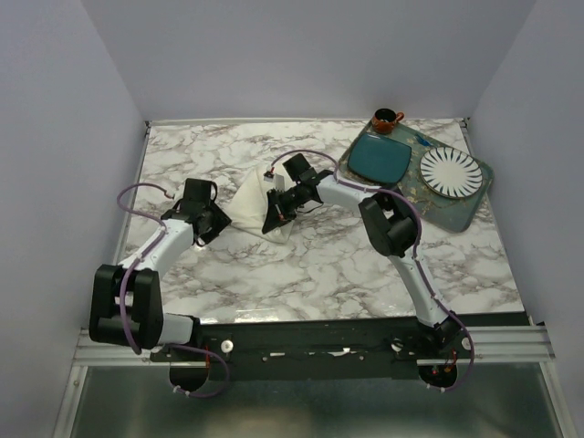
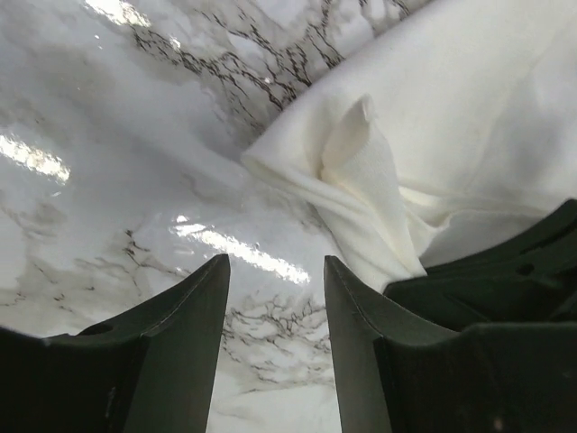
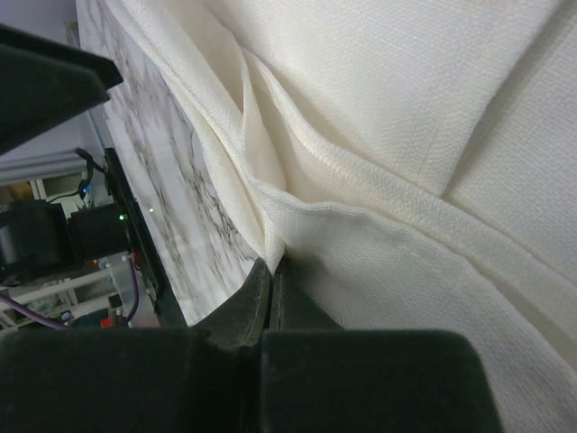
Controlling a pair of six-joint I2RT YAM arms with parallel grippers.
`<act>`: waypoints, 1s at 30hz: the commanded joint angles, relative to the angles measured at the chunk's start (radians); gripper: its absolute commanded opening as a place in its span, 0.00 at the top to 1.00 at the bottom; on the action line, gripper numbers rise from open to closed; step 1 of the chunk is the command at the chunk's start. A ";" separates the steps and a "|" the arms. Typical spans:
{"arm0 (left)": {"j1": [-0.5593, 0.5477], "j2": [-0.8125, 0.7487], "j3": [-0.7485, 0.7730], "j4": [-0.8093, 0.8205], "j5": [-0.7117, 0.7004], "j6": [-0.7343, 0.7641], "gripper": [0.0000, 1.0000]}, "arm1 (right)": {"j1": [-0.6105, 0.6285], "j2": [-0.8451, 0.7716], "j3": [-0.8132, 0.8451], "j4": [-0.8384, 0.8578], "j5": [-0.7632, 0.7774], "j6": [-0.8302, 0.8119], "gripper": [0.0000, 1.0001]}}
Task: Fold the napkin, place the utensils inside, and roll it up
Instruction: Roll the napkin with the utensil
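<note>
At the middle of the white marble table (image 1: pixel 319 265) lies the large cream cloth napkin (image 1: pixel 248 203), partly folded. It forms a loose triangular heap with doubled hems, and one corner flap stands up.

Near side of the cloth: the right claw (image 3: pixel 270 271) is closed tight on a hemmed edge, with fabric pinched between its tips. Judgement: it anchors or lifts this edge so the fold can be carried over.

Left side: the left claw (image 2: pixel 275 271) stands part open, with nothing between its jaws and bare marble under the gap. The napkin's left corner lies just beside one finger, not in the grip. Judgement: it is placed either to take that corner or to keep clear of the fold; I cannot say which.

Far right, well apart from the cloth: a grey-green tray (image 1: pixel 474 208) carries a teal square plate (image 1: pixel 381 157) and a white ribbed round plate (image 1: pixel 450 172). A small brown cup (image 1: pixel 387 119) sits at its far edge. A thin teal-blue streak on the tray may be the slim spoon (image 1: pixel 422 141), but it is too small to confirm.

Judgement: folding is unfinished and the spoon is not yet in the cloth.
</note>
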 commanded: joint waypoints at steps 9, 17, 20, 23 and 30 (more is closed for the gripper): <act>0.048 0.150 0.079 0.136 -0.001 0.031 0.45 | -0.001 -0.002 -0.025 -0.017 0.022 -0.040 0.99; 0.048 0.256 0.139 0.160 -0.001 0.029 0.74 | -0.002 0.001 -0.024 -0.020 0.028 -0.045 1.00; 0.048 0.281 0.176 0.150 -0.005 0.049 0.90 | -0.001 0.001 -0.032 -0.021 0.039 -0.050 0.99; 0.048 0.319 0.223 0.114 -0.001 0.066 0.97 | -0.002 0.006 -0.029 -0.027 0.056 -0.060 1.00; 0.005 0.207 0.153 0.089 -0.039 0.089 0.53 | -0.002 0.010 -0.001 -0.050 0.067 -0.067 0.99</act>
